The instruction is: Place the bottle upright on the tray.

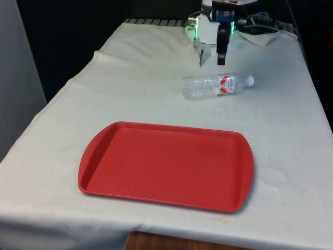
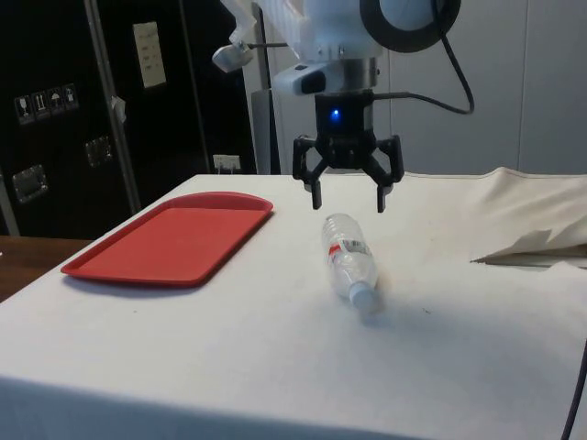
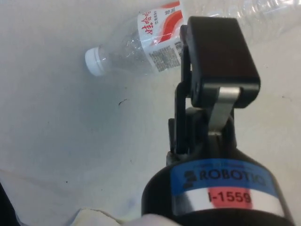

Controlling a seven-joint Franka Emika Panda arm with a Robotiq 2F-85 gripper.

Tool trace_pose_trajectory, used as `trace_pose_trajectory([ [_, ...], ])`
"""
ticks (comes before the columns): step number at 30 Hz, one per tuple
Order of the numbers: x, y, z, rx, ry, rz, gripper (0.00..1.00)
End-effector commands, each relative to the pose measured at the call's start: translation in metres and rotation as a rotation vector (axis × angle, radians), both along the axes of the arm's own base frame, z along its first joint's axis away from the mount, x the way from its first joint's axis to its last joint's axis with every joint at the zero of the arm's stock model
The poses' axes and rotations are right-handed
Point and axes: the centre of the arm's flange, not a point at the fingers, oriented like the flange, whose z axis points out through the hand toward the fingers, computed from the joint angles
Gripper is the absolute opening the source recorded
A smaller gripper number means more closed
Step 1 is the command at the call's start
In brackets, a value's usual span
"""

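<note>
- Your bottle (image 1: 217,85) lies on its side on the white cloth (image 1: 156,83), well apart from the red tray (image 1: 166,165). In the front view it sits at about 1 o'clock from the tray's middle, with its white cap (image 1: 250,80) pointing to 3 o'clock.
- Your gripper (image 2: 348,188) hangs above the bottle's middle with its 2 fingers spread wide, holding nothing. In the side view the bottle body starts just below the fingertips and the cap end runs toward 5 o'clock.
- It looks like clear, thin plastic, and I judge it empty or nearly so. Expect it to be very light, ready to roll on the cloth, and soft enough to buckle under a hard squeeze.
- The red-and-white label (image 3: 160,23) wraps the body near the shoulder. That band, or the ribbed wall just beside it, is probably your best hold; the smooth wall is likely slippery.
- Set the fingers across the bottle's width, not along its length, and close gently.
- You will need to tip it to stand base-down, so a hold nearer the cap half should leave the base free to meet the tray.
</note>
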Motion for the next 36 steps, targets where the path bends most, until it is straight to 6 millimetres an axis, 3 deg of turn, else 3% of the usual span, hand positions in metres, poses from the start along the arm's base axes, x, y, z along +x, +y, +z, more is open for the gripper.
trace_pose_trajectory([
  [1,0.0005,0.0000,-0.0003,0.001,-0.004,0.014,1.00],
  [36,-0.0015,-0.0029,-0.0068,-0.007,0.010,0.300,1.00],
])
